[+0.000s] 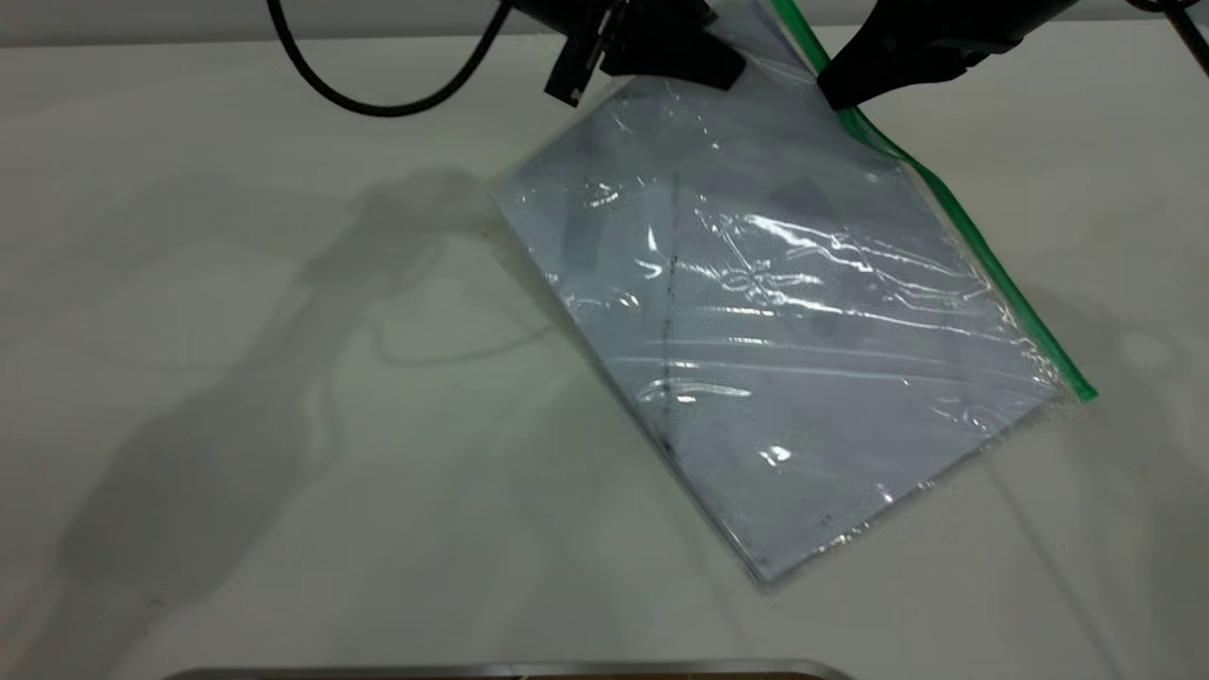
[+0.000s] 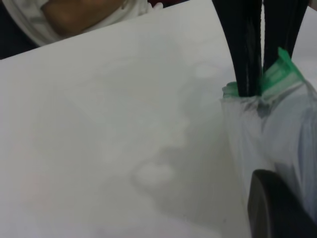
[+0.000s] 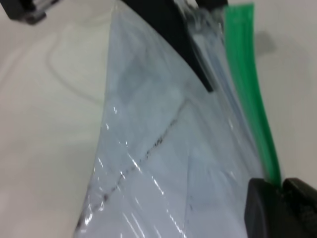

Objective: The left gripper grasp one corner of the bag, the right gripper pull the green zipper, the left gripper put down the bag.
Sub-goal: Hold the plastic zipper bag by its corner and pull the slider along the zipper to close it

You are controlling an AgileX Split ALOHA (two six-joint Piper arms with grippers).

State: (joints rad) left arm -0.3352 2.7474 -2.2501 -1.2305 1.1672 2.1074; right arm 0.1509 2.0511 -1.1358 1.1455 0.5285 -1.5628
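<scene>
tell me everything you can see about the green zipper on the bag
The green zipper is a thin, bright green plastic strip along one long edge of the clear bag. It runs diagonally, its upper end lifted. The left gripper is shut on the bag's corner at that end; the right gripper is closed around the strip a little farther along. The far end rests on the table. No slider shows.

The left gripper (image 1: 661,42) is being shown as a blocky black body with a flat bracket at its left side, and a thick braided black cable (image 1: 378,94) is being looped from it. Its fingers (image 2: 245,44) are being seen as long, narrow and black. The right gripper (image 1: 841,90) is being rendered black and tapered, possibly matte.
</scene>
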